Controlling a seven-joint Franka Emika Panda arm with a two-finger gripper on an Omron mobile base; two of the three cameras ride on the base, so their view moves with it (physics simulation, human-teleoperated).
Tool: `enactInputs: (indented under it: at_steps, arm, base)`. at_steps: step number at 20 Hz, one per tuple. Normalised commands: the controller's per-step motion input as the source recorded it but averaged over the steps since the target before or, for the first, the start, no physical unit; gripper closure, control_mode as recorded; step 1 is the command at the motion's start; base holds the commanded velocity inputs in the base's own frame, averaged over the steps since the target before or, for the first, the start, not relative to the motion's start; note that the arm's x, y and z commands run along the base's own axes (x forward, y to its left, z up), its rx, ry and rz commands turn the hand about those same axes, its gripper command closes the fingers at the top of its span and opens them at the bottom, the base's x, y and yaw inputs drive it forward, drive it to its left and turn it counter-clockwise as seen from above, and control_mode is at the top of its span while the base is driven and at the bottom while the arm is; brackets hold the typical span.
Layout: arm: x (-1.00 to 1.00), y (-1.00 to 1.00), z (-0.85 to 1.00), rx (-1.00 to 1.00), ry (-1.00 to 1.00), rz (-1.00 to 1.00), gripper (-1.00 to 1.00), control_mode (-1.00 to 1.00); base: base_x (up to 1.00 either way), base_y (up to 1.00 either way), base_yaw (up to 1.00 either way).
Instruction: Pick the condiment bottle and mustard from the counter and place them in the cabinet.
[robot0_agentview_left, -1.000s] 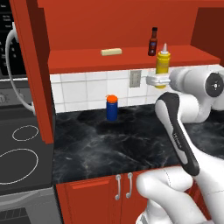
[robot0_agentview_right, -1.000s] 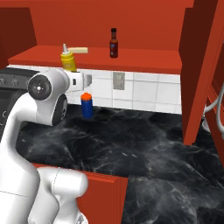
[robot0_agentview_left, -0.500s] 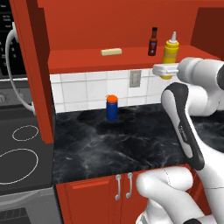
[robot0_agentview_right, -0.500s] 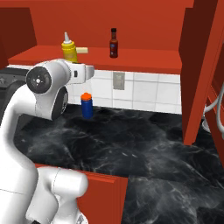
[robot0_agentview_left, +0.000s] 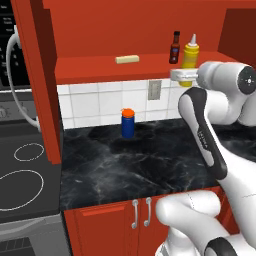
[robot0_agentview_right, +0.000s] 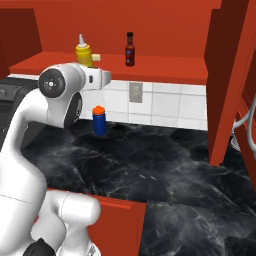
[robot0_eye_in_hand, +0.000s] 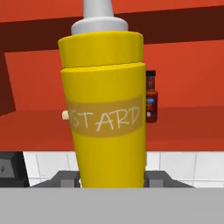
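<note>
Mustard (robot0_eye_in_hand: 104, 109) sits clamped between the two dark fingertips of the gripper (robot0_eye_in_hand: 111, 178), upright and raised to shelf height, its base seemingly not yet set on the red cabinet (robot0_agentview_left: 90, 69) shelf. Just beyond it, the condiment bottle (robot0_eye_in_hand: 151, 97) already stands on that shelf, so that half of the job looks finished. What remains, by my reading, is to carry the yellow bottle in over the shelf edge, set it down and let go. Farther off, a pale butter-like block (robot0_agentview_left: 127, 59) lies on the shelf, and down on the counter (robot0_agentview_left: 145, 160) a blue canister with orange lid (robot0_agentview_left: 128, 123) stands by the tiled wall.
</note>
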Motion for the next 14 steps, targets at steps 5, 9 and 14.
enactInputs:
  at_steps: [5, 9, 14]
  arm:
    - [0.40, 0.00, 0.00, 0.01, 0.00, -0.03, 1.00, -1.00]
    - [0.48, 0.02, 0.00, 0.00, 0.00, -0.04, 1.00, -1.00]
    - [0.44, 0.02, 0.01, 0.01, 0.00, -0.04, 1.00, -1.00]
  base:
    - [0.00, 0.00, 0.00]
    - [0.00, 0.00, 0.00]
    - [0.00, 0.00, 0.00]
